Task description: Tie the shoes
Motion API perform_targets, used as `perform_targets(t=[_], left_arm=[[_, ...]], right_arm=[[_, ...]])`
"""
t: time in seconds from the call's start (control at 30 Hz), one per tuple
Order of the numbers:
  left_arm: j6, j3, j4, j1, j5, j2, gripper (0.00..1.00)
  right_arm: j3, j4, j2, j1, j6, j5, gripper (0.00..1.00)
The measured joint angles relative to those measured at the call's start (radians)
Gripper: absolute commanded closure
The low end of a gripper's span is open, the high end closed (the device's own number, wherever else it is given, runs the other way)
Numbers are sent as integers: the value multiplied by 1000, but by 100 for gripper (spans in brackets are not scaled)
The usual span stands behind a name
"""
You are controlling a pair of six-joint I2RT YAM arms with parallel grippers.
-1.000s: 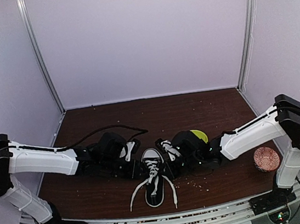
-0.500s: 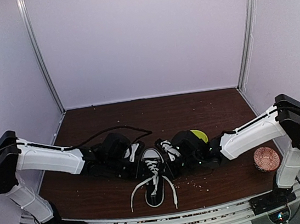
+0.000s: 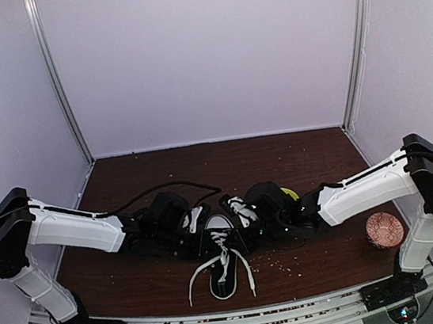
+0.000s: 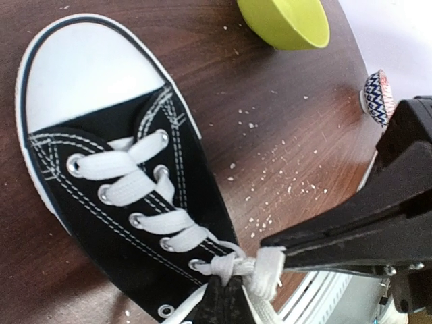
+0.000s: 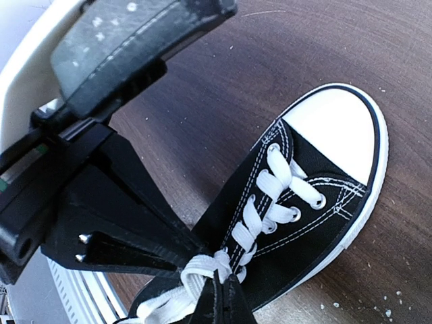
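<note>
The black sneaker (image 3: 223,281) with a white toe cap (image 4: 81,64) stands at the table's near middle, toe pointing away. Both grippers meet over its upper eyelets. My left gripper (image 3: 207,235), whose dark tips (image 4: 223,304) show at the bottom of the left wrist view, is shut at the lace crossing (image 4: 233,266). My right gripper (image 3: 233,230) comes in from the right and is shut on a folded bit of white lace (image 4: 270,270). In the right wrist view its tips (image 5: 226,304) sit beside the lace loop (image 5: 199,270). Loose lace ends (image 3: 196,280) trail beside the heel.
A lime-green bowl (image 3: 288,194) (image 4: 287,20) lies just behind the right gripper. A round patterned dish (image 3: 384,229) sits at the right by the right arm's base. Crumbs (image 3: 281,261) are scattered right of the shoe. White walls enclose the table.
My left gripper has reached right to the shoe and closed from partly open to shut at the laces. The right gripper stayed shut and shifted slightly up and left.
</note>
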Motion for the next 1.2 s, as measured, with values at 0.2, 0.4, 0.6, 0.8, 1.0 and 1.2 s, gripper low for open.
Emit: perform_targets(t=[0.2,0.4,0.6,0.8,1.0,1.2], left_arm=[[-2,-6,-18,9,-40,-11,100],[-1,-9,-21,17,-54,-18,100],[0,-11,-13,17,-53,-26,100],[6,-22,9,17,-52,-29,100],[8,-23,29,18,-56,-29,100],[11,-23,39,18,-68,-34,100]], right_arm=[[15,-26,0,1,-9,-1,100],[37,-44,0,10,-23,-8,100],[55,-48,20,11,-21,-11,100],[88,-81,50,12,-19,-11,100],[101,-108,59,12,-20,-11,100],[101,-142,71,14,-19,-12,100]])
